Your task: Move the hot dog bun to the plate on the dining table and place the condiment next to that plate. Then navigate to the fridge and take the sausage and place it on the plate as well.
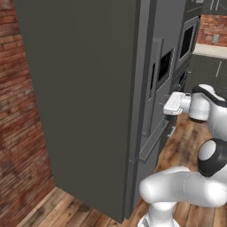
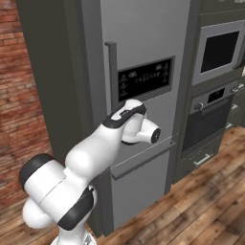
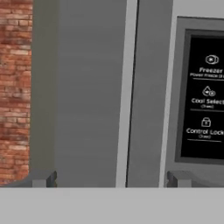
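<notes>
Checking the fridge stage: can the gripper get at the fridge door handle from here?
Probably yes: the open gripper faces the fridge door, its vertical handle between the fingertips, nothing intervening.

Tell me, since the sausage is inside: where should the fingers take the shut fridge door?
Probably the vertical handle left of the display on the fridge. It is a slim upright bar standing off the door, so come straight at the front with the open gripper, one finger on each side.

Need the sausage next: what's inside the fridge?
Cannot tell: the fridge door is shut, so shelves and any sausage are covered. Visible are its black display panel, the vertical handle, and the open end effector facing the door.
</notes>
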Robot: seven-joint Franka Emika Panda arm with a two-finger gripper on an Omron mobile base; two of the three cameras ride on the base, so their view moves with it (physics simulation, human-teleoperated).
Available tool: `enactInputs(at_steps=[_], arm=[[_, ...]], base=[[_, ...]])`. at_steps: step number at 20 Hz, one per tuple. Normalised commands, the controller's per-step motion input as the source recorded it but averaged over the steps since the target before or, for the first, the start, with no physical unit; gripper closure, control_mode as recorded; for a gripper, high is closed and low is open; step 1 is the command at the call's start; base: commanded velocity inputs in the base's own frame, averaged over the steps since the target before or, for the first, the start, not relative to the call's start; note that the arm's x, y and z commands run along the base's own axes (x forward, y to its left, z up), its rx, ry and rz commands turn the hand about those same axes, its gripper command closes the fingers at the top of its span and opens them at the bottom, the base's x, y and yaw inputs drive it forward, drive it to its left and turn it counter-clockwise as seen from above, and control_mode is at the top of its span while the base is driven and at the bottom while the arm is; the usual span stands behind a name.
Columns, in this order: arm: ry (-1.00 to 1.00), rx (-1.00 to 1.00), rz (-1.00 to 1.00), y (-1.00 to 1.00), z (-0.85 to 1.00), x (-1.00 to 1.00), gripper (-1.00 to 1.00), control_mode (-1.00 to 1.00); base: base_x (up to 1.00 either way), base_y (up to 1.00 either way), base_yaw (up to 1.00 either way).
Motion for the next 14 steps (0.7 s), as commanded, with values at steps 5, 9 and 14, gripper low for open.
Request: enactInputs(at_steps=[5,9,14], arm=[[0.0,0.0,0.0,0.02,-0.06,0.18,-1.0,-1.0],[0.0,0.0,0.0,0.06,-0.06,0.2,-1.0,-1.0],[0.0,0.0,0.0,0.02,-0.06,0.17,-1.0,-1.0]], base=[[0.0,0.0,0.0],[0.0,0.0,0.0],[0.0,0.0,0.0]])
